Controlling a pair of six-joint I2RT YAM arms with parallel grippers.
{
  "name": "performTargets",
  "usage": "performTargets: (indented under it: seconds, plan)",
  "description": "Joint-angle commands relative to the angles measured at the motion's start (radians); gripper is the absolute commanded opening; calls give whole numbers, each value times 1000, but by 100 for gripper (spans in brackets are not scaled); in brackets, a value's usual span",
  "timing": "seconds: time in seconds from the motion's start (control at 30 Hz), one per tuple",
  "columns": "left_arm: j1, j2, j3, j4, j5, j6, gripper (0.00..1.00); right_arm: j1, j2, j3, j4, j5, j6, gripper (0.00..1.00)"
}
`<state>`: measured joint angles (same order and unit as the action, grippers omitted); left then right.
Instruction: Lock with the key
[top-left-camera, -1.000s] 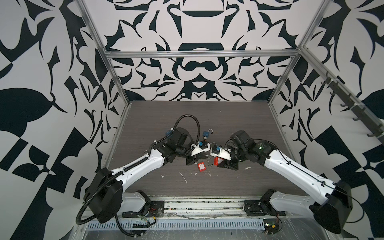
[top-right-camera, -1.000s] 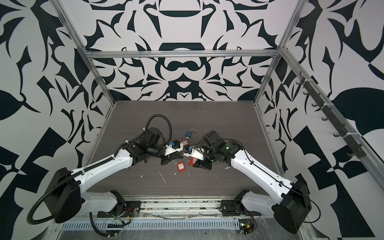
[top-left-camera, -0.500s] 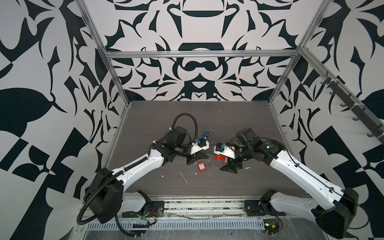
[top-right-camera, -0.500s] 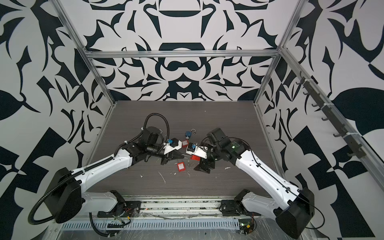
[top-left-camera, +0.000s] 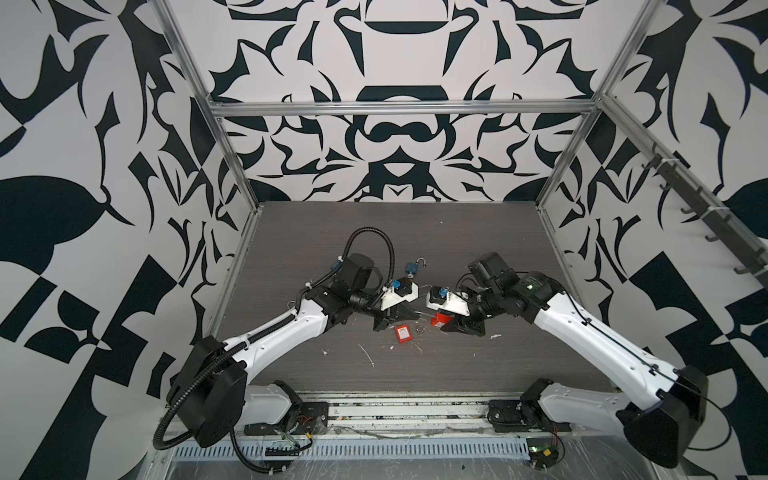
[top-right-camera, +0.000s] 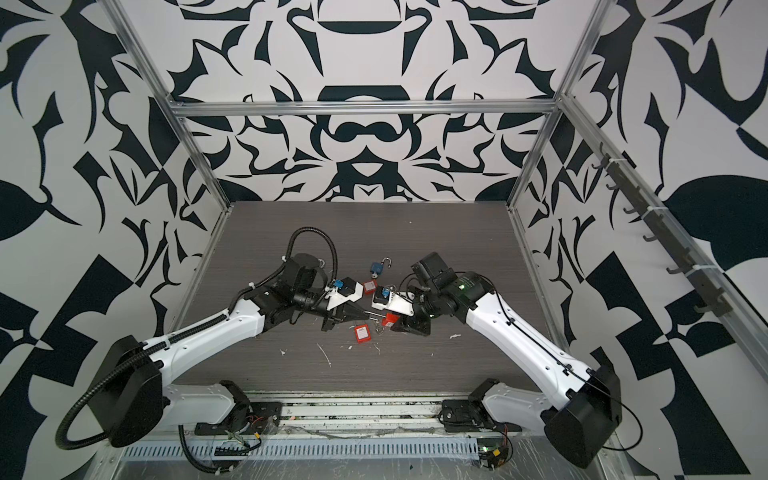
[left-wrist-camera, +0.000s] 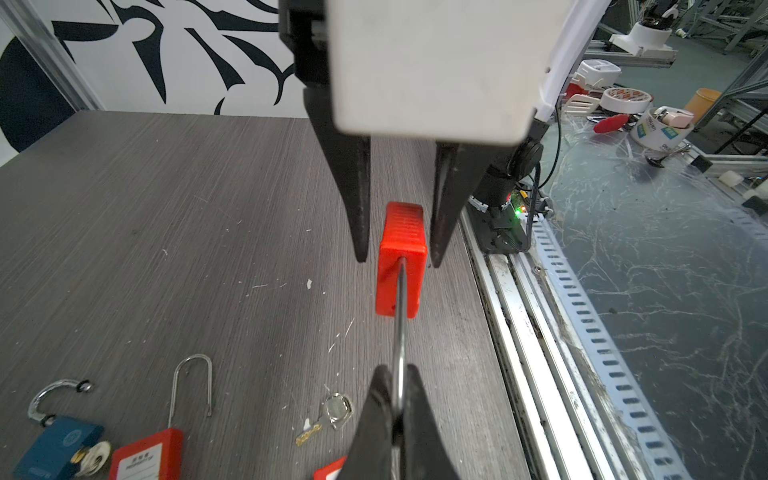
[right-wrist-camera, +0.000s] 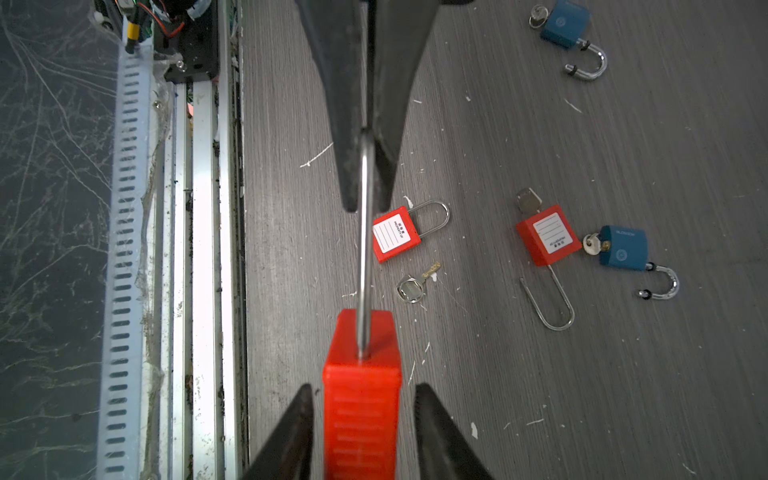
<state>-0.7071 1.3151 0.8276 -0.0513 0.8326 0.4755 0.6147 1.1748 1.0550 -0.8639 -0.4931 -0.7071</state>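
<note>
1. This is a robotics lab, and the pictures look into a test cell.
2. The cell is an aluminium frame (top-left-camera: 399, 107) with walls (top-left-camera: 83, 124) printed in a black-and-white pattern, around a grey table (top-left-camera: 374, 232).
3. A left arm (top-left-camera: 282, 332) and a right arm (top-left-camera: 582, 336) are fixed on a rail (top-left-camera: 395, 409) at the table's front edge, beside a slotted cable duct (top-left-camera: 374, 451).
4. Outside the cell, the left wrist view shows a bench (left-wrist-camera: 665, 291) with tape rolls (left-wrist-camera: 625, 99), cables (left-wrist-camera: 557, 137) and more aluminium frames (left-wrist-camera: 744, 25).

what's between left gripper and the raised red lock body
Just its steel shackle, pinched in the left gripper, entering the red lock body; left wrist view.
</note>
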Motion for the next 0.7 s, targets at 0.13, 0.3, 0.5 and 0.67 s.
performTargets:
  seconds: [0.13, 0.3, 0.5, 0.67]
  plan:
    - [-17, -27, -11, 39, 38, 9, 0, -4, 8, 72, -39, -73, -32, 22]
    - [-35, -5, 0, 62, 39, 1, 0, -4, -15, 53, 5, -72, -56, 19]
    - [-55, 16, 10, 62, 42, -11, 0, -4, -58, -5, 136, -34, -44, 17]
    - [-70, 14, -10, 82, 8, -22, 0, -4, -69, -16, 198, -102, -33, 17]
